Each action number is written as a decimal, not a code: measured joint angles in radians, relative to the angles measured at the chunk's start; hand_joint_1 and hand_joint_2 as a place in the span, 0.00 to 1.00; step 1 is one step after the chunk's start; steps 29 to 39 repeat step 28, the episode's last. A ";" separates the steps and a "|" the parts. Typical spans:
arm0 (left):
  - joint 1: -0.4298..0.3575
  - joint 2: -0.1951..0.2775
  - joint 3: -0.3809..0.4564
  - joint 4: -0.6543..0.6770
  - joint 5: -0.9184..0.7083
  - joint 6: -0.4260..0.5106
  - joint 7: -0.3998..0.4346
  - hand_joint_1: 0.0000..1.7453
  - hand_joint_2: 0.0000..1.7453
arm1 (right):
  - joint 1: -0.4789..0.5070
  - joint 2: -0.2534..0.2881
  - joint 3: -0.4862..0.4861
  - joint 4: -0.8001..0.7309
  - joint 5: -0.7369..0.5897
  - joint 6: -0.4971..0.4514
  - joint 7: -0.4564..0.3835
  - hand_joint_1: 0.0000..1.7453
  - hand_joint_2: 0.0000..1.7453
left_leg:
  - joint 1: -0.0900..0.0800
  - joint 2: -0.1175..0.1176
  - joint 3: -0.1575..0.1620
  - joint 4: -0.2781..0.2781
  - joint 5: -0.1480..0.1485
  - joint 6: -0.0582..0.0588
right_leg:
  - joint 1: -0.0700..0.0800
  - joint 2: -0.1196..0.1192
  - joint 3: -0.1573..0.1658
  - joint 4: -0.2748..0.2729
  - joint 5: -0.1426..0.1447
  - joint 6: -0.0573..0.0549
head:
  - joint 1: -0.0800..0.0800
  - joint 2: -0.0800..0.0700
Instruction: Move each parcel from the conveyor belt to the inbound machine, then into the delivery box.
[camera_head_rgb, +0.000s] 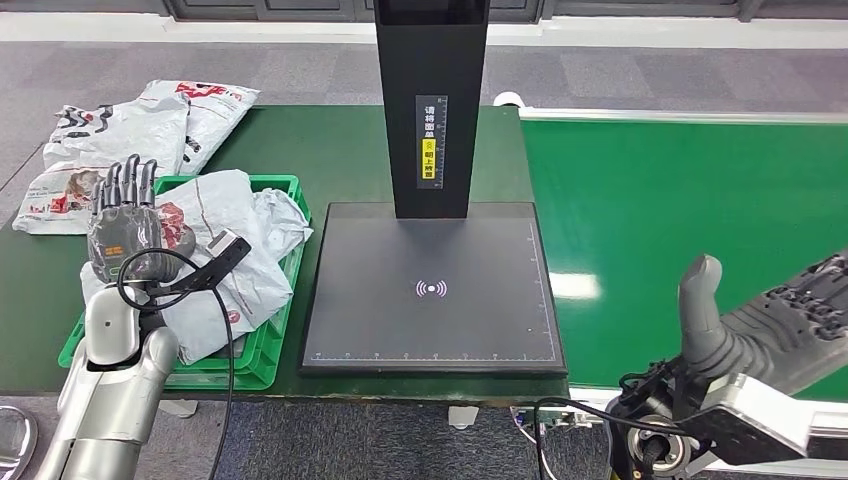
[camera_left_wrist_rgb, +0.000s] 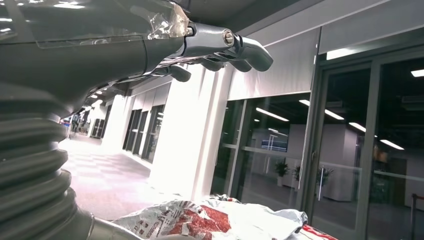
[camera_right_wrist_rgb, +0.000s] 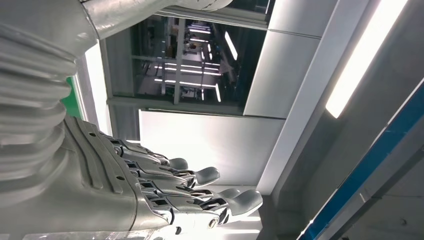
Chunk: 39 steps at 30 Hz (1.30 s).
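My left hand (camera_head_rgb: 125, 225) is raised over the green delivery box (camera_head_rgb: 272, 340) at 9 o'clock, fingers straight and apart, holding nothing. A white parcel (camera_head_rgb: 235, 255) lies in that box. My right hand (camera_head_rgb: 775, 325) is at 4 o'clock over the green conveyor belt (camera_head_rgb: 680, 220), fingers spread, empty. Inbound machine (camera_head_rgb: 432, 290) platform sits at centre.

Two robot hands are up: the left hand (camera_head_rgb: 125, 225) at nine o'clock, the right hand (camera_head_rgb: 775, 320) at four. One green plastic crate (camera_head_rgb: 270, 345) sits at eight o'clock, holding at least two crumpled white plastic mailer parcels (camera_head_rgb: 235, 235). About three more white printed mailer bags (camera_head_rgb: 130, 130) lie at ten o'clock. One black flat scanner platform (camera_head_rgb: 430, 290) at centre, one green conveyor belt (camera_head_rgb: 690, 220) at three.
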 joint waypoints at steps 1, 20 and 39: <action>0.000 -0.002 0.000 0.000 0.000 0.000 0.000 0.00 1.00 | 0.000 0.000 0.000 0.000 0.000 0.000 0.000 0.00 1.00 | 0.000 0.000 0.000 0.000 0.000 0.000 | 0.000 0.000 0.000 0.000 0.000 0.000 | 0.000 0.000; -0.009 -0.077 -0.095 -0.144 0.159 0.094 -0.090 0.00 1.00 | 0.002 0.000 0.000 0.000 -0.019 0.000 -0.009 0.00 1.00 | -0.001 0.000 0.000 0.000 -0.001 0.000 | -0.001 0.000 0.000 0.000 0.000 0.000 | 0.000 0.000; -0.010 -0.109 -0.180 -0.220 0.587 0.098 -0.325 0.00 1.00 | -0.001 0.000 0.001 0.009 -0.028 0.000 0.003 0.00 1.00 | -0.001 0.000 0.000 0.000 0.000 0.000 | 0.000 0.000 0.000 0.000 0.000 0.000 | 0.000 0.000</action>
